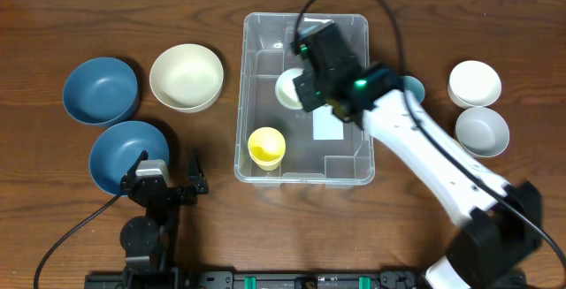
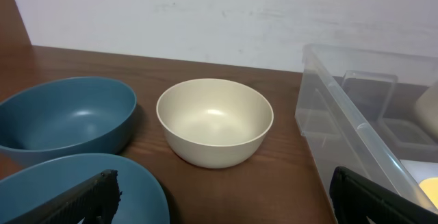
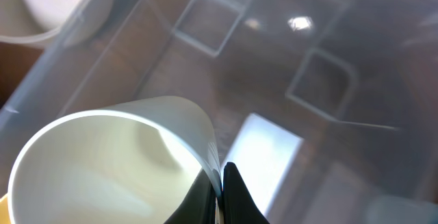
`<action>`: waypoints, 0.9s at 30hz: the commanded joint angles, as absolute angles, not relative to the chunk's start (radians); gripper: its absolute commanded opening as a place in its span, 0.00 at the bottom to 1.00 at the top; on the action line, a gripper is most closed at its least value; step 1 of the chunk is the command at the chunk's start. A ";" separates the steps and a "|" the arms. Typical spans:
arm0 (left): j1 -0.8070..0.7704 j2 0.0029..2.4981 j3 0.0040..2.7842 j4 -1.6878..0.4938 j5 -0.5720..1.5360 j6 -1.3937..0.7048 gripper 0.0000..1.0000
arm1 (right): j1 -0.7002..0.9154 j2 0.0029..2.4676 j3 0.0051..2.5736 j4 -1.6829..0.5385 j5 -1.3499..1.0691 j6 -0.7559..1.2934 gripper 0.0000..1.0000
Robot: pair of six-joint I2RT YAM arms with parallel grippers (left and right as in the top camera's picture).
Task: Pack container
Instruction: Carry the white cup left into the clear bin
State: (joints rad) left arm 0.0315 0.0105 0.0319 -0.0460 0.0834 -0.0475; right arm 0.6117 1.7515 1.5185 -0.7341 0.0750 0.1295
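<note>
The clear plastic container (image 1: 239, 103) stands mid-table, its white label (image 1: 328, 126) on the base. Inside it, near the front left, sits a yellow cup (image 1: 266, 146). My right gripper (image 1: 305, 86) reaches into the container from above and is shut on the rim of a pale cream cup (image 1: 288, 87). In the right wrist view the fingers (image 3: 222, 190) pinch the thin cup wall (image 3: 89, 169) above the label (image 3: 263, 148). My left gripper (image 1: 166, 172) waits open at the front left, nothing between its fingers (image 2: 229, 203), to the left of the container wall (image 2: 356, 135).
A cream bowl (image 1: 186, 77) and two blue bowls (image 1: 101, 89) (image 1: 124, 152) lie left of the container. A white bowl (image 1: 475, 83) and a grey bowl (image 1: 482, 130) sit at the right, and a light blue cup (image 1: 414, 86) shows behind the right arm.
</note>
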 commanded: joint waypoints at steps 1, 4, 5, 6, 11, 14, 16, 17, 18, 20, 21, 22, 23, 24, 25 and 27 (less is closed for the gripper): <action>0.028 0.010 0.004 -0.059 0.094 -0.034 0.98 | 0.649 1.802 1.524 -0.713 0.074 0.141 0.01; 0.028 0.010 0.004 -0.059 0.094 -0.034 0.98 | 0.667 1.837 1.524 -0.687 0.074 0.141 0.01; 0.028 0.010 0.004 -0.059 0.094 -0.034 0.98 | 0.671 1.843 1.524 -0.680 0.073 0.142 0.01; 0.028 0.010 0.004 -0.059 0.094 -0.034 0.98 | 0.675 1.851 1.524 -0.673 0.074 0.141 0.01; 0.028 0.010 0.004 -0.059 0.094 -0.034 0.98 | 0.689 1.859 1.524 -0.661 0.074 0.142 0.01; 0.028 0.010 0.004 -0.059 0.094 -0.034 0.98 | 0.692 1.859 1.524 -0.659 0.074 0.142 0.01; 0.028 0.010 0.004 -0.059 0.094 -0.034 0.98 | 0.693 1.859 1.523 -0.660 0.073 0.142 0.01; 0.028 0.010 0.004 -0.059 0.094 -0.034 0.98 | 0.693 1.860 1.523 -0.662 0.073 0.142 0.01; 0.028 0.010 0.004 -0.059 0.094 -0.034 0.98 | 0.694 1.859 1.523 -0.663 0.073 0.142 0.01; 0.028 0.010 0.004 -0.059 0.094 -0.034 0.98 | 0.695 1.860 1.523 -0.666 0.060 0.142 0.01; 0.028 0.010 0.004 -0.059 0.094 -0.034 0.98 | 0.695 1.860 1.523 -0.666 0.046 0.142 0.01; 0.028 0.010 0.004 -0.059 0.094 -0.034 0.98 | 0.695 1.860 1.523 -0.666 0.031 0.142 0.01; 0.028 0.010 0.004 -0.059 0.094 -0.034 0.98 | 0.695 1.860 1.523 -0.666 0.017 0.141 0.01; 0.028 0.010 0.004 -0.059 0.094 -0.034 0.98 | 0.695 1.860 1.523 -0.666 0.009 0.142 0.01; 0.028 0.010 0.004 -0.059 0.094 -0.034 0.98 | 0.695 1.860 1.523 -0.666 0.009 0.142 0.01; 0.028 0.010 0.004 -0.059 0.094 -0.034 0.98 | 0.695 1.860 1.523 -0.668 0.010 0.142 0.01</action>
